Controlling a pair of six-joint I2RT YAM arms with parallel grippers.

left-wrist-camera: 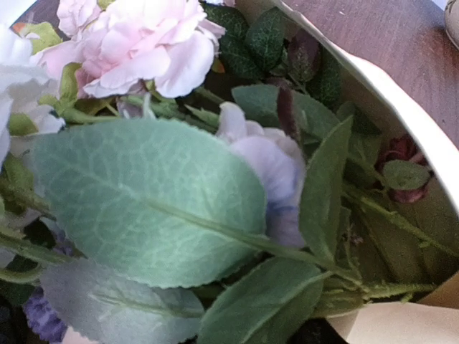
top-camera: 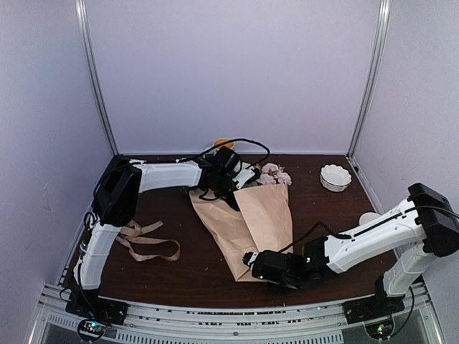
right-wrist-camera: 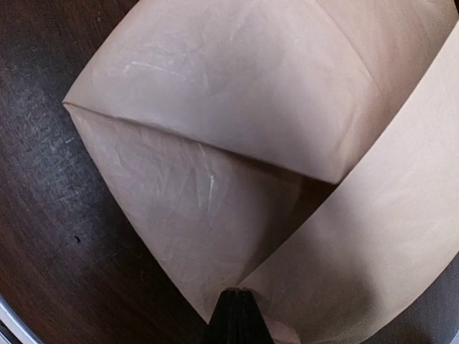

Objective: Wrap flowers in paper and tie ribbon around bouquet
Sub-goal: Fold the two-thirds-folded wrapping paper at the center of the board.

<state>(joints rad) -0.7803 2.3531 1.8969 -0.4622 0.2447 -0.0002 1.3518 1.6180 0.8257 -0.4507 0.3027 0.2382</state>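
The bouquet (top-camera: 254,215) lies mid-tabletop (top-camera: 344,222), its long axis running from the tip near the front edge to the flowers (top-camera: 275,174) toward the back. The right gripper (top-camera: 249,260), fingers pressed together, sits at the tip. The left gripper (top-camera: 240,179) is at the blooms, and I cannot tell its spread. The ribbon (top-camera: 147,242) lies toward the left edge, nearer the left arm (top-camera: 168,175).

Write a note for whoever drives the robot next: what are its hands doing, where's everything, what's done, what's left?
The left gripper is at the flowers; its jaws are hidden, so its grip is unclear.
The right gripper is shut at the bottom tip of the paper.
The paper is folded into a cone around the stems, blooms poking out the far end.
The ribbon lies loose, left of the paper.
Done: wrapping, apparently. Left: tying the ribbon.
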